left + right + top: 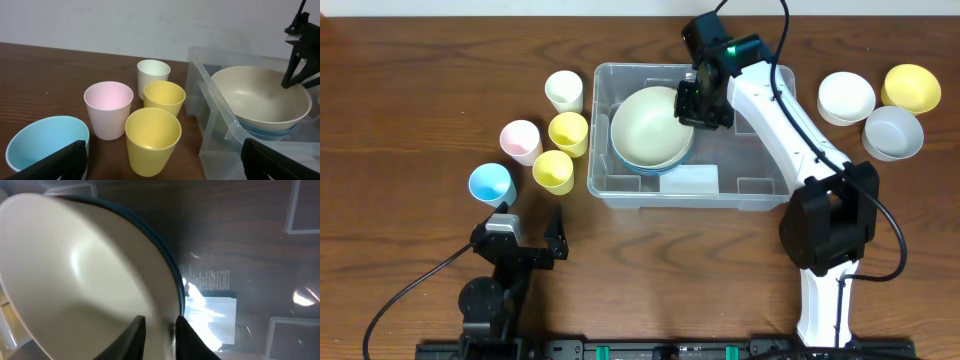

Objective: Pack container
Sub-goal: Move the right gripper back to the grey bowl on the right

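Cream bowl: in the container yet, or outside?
In. The cream bowl sits on a blue bowl inside the container; right gripper straddles its rim.

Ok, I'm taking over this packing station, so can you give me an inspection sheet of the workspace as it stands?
Surface: brown wooden table, no spills seen.
Job's things: clear container at centre, holding a cream bowl stacked on a blue bowl.
Clutter: white cup, pink cup, blue cup and two yellow cups left of it; white bowl, yellow bowl and grey bowl right.
Grippers: left gripper open, empty; right gripper astride the cream bowl's rim, grip unclear.
Cables: black cables trail from both arms.
Surroundings: pale wall behind; nothing else seen.
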You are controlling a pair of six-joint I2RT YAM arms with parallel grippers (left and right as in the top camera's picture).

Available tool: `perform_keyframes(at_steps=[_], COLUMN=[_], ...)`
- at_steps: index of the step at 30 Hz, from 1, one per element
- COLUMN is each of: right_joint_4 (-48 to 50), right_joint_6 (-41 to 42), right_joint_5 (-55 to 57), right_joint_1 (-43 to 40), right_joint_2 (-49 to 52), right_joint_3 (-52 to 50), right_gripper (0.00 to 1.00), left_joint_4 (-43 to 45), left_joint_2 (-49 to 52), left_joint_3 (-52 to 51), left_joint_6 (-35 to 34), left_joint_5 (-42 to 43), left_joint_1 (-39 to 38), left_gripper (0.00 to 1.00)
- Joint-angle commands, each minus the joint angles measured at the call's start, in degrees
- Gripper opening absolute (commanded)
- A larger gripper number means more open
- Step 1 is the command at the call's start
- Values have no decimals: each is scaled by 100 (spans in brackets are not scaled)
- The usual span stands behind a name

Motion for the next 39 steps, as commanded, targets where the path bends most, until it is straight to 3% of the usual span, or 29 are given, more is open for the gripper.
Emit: perform_keyframes(at_steps=[1,10,15,17,21,23,28,30,39], right_joint_4=[4,7,44,24,-149,-282,-614,-662,-1049], right_joint_6=[-26,-26,-76,-79,-122,-138,-136,-138,-243], right_joint_5=[-48,-44,245,535,605,627,726,732,1320], right_joint_1=[70,68,39,-33,-376,-640,-1620,-2127,-4146], right_joint_2=[-2,-2,-20,-55,-216,-341,-721,-898,-920], right_joint_3=[13,13,33,125,498,713,1233,1298,901], right_gripper=[23,17,23,27,60,67,69,75,86], left_joint_4=[-55,-55,-55,-55,-55,-55,-55,-55,-55], left_joint_2=[-35,-35,-35,-35,-35,-35,-35,-35,-35], left_joint_3=[-177,-177,-177,-177,-177,-177,-177,-177,-177], left_joint_6=[-26,-26,-26,-26,-26,-26,-28,-28,-26], left_joint_5=[-48,-48,-48,-48,-48,-48,-48,-48,-48], left_joint_1=[35,35,35,35,35,35,35,35,35], left_gripper=[98,98,98,98,98,98,98,98,98])
